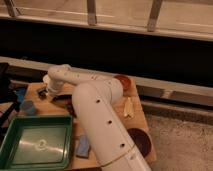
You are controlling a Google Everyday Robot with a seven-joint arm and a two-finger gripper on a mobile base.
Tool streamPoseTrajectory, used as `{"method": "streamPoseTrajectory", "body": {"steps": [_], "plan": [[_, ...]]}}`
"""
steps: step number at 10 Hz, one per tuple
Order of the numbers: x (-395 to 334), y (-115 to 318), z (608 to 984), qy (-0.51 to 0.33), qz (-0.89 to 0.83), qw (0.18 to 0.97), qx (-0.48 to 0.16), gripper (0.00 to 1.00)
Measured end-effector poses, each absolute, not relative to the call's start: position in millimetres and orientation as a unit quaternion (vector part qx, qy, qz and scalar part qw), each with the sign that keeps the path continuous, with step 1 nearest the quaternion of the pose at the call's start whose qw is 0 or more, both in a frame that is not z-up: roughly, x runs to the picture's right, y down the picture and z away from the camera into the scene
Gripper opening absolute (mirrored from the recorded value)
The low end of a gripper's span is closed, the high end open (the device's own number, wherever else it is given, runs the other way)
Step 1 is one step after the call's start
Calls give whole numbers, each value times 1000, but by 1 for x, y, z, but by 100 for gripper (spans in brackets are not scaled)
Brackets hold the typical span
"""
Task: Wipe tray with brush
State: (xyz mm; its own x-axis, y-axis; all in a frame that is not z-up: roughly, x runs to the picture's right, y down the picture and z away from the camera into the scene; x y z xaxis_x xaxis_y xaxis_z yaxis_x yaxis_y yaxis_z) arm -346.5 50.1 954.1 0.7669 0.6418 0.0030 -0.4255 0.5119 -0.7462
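Lying nearest, the green tray (36, 118) rests on the wooden surface (45, 106), in front of the pincer and apart from it. Beyond the tray, a slim dark shape, likely the brush (61, 98), lies just beside the pincer (43, 92) on the view's right. The pincer hangs low near the far-left edge; open or closed, I cannot tell. Fetching the brush seems the step in hand. The next move calls for a firm grasp on the handle.

The claw (42, 92), over the table's (139, 122) far left, is too small to make out; the arm (100, 125) is cut off below.
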Motion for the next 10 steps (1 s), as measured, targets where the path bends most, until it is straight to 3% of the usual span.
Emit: {"method": "streamPoseTrajectory", "body": {"steps": [3, 10], "plan": [[-325, 45, 942, -129, 320, 867, -359, 18], [-272, -6, 869, -166, 336, 880, -292, 18]]}}
